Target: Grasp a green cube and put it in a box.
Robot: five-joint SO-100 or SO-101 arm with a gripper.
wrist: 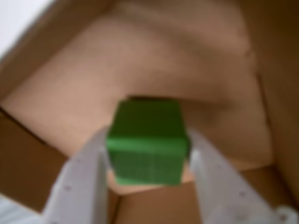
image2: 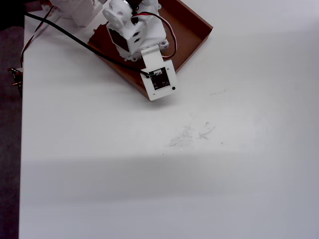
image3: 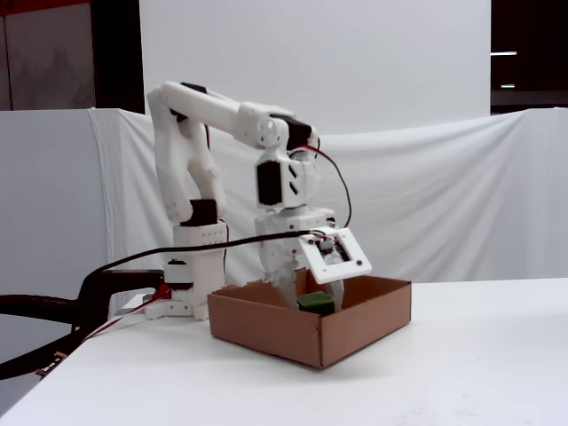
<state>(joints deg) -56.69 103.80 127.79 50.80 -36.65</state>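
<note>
In the wrist view the green cube (wrist: 147, 149) sits between my two white fingers, which press on its left and right faces. My gripper (wrist: 148, 138) is shut on it, over the brown floor of the box (wrist: 140, 65). In the fixed view the cube (image3: 317, 303) hangs inside the box (image3: 293, 333), about level with the rim, under the gripper (image3: 304, 300). In the overhead view the arm's wrist and camera plate (image2: 160, 79) cover the cube and the fingers. Only part of the box (image2: 193, 31) shows there, at the top edge.
A black cable (image2: 65, 35) runs from the arm across the table's upper left corner. The arm's base (image3: 191, 266) stands behind the box. Faint scuff marks (image2: 189, 134) mark the white table. The table's left edge (image2: 21, 149) borders a dark floor.
</note>
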